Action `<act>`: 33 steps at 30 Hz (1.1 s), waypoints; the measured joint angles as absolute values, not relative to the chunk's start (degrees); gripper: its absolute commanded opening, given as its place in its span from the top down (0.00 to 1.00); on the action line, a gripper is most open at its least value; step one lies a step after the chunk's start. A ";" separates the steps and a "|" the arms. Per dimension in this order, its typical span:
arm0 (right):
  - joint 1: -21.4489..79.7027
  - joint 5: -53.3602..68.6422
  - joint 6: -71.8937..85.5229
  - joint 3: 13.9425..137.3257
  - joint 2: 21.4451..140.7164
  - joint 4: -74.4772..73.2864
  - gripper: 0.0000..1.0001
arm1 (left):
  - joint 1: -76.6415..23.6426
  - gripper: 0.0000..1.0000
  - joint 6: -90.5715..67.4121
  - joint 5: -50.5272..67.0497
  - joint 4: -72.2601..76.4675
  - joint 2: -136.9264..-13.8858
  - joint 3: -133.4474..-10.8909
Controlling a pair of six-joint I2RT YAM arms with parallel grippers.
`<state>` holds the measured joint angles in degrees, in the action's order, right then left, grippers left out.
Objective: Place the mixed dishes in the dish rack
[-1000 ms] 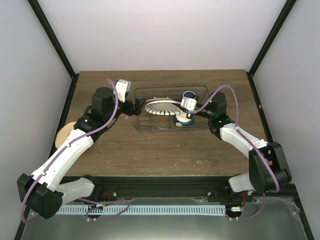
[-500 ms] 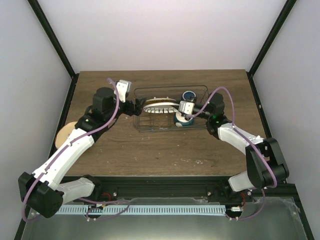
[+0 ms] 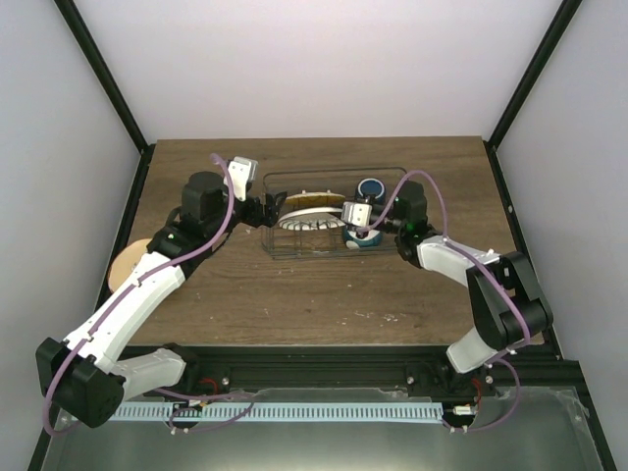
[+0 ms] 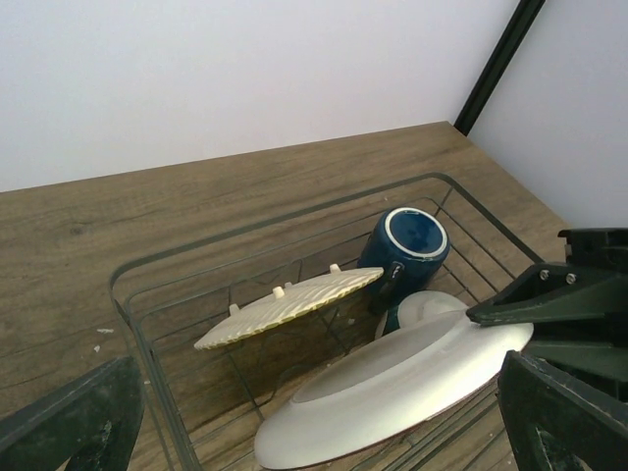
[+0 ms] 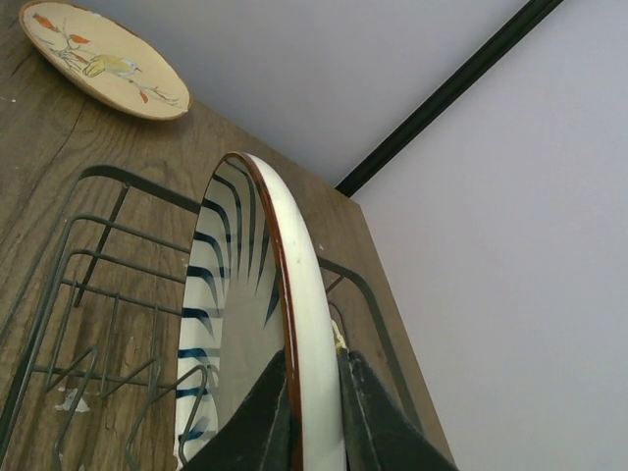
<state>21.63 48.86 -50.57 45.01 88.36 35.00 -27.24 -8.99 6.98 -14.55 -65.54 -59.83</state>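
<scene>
Tan painted plate (image 3: 126,265): lies flat at the table's left edge, outside the rack and partly under the left arm. I'd say it is yet to be loaded.
Right gripper (image 5: 312,397): its fingers are clamped on the rim of the white striped plate (image 5: 287,294). An edge pinch like this probably lets the plate be tipped toward standing.
White striped plate: inside the dish rack (image 3: 294,253), slanted across the front part and not upright in a slot.
Left gripper (image 3: 268,209): at the rack's left end, fingers wide apart and holding nothing. It looks placed to steady the rack or the plate.
Small blue and white bowl (image 4: 428,305): mostly hidden just behind the striped plate, so it crowds the plate's right side.
Orange-yellow grid plate (image 4: 289,302): standing nearly upright in the rack behind, taking up room there.
Dark blue cup (image 4: 407,238): standing near the far right corner.
</scene>
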 measured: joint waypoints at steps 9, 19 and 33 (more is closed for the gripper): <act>21.96 47.86 -50.06 48.75 91.44 29.78 0.99 | -27.07 0.00 -8.97 7.01 -14.17 -65.56 -59.44; 22.17 46.87 -47.55 50.26 93.25 25.74 0.40 | -27.03 0.00 -8.97 7.01 -14.24 -65.63 -59.40; 23.99 45.54 -43.42 48.71 89.89 27.05 0.17 | -27.03 0.00 -8.99 7.03 -14.72 -65.63 -59.18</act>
